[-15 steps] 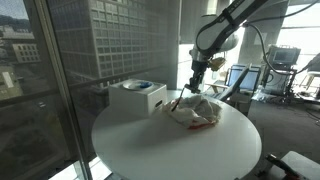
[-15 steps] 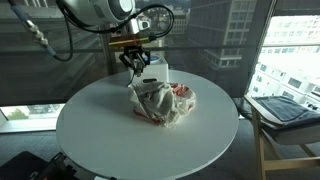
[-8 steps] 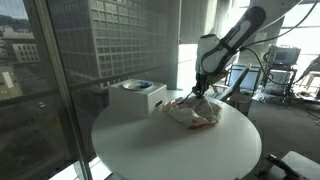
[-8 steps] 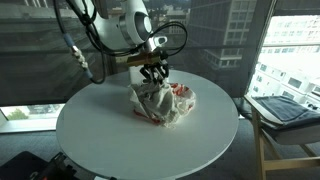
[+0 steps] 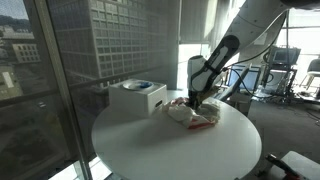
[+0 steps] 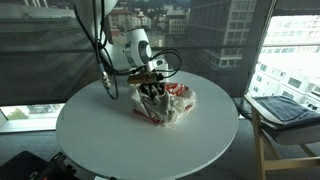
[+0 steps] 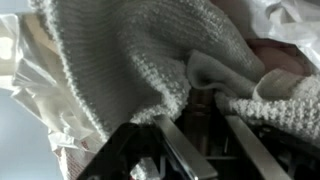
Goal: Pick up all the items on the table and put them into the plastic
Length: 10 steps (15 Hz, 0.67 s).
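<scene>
Jaws part-closed, holding a dark, slim object, sit low in the plastic bag [image 5: 195, 113] mid-surface [image 5: 140, 150]; we judge: push down past the bag's rim before releasing, lest the object spill out.

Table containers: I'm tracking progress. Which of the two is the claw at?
The wrinkly translucent plastic bag with red print; the claw is down on it. The white box with blue round top stands apart.
</scene>
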Available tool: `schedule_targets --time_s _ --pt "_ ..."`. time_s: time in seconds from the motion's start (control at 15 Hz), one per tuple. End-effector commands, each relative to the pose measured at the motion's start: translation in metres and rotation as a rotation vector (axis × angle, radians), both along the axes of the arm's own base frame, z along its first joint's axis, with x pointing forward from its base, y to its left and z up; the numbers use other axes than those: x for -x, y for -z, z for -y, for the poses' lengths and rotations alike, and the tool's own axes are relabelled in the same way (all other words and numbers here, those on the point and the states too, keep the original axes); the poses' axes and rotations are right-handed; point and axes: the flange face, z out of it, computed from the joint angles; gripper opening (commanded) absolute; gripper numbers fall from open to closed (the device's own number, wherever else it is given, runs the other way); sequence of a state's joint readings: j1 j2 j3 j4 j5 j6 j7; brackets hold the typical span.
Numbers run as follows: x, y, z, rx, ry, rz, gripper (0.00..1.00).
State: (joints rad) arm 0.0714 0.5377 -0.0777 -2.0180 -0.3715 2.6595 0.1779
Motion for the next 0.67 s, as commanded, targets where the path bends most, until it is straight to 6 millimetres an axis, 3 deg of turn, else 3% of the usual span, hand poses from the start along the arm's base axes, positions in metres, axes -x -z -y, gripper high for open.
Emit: schedule_targets --time_s 0.0,0.07,0.13,0.33,0.53,0.6 --pt "-0.003 0.019 -0.018 -0.013 -0.022 -0.003 0.18" --pt "0.0 0.018 -0.025 -0.021 -0.038 -0.014 0.47" --pt "0.006 0.014 -0.033 -0.028 -0.05 -0.032 0.58" --pt "0.026 0.004 -0.059 -0.041 -0.081 -0.056 0.76" --pt "0.054 -0.021 -0.08 -0.007 -0.097 -0.039 0.99" --pt "0.063 -0.03 -0.085 0.004 -0.088 -0.037 1.0"
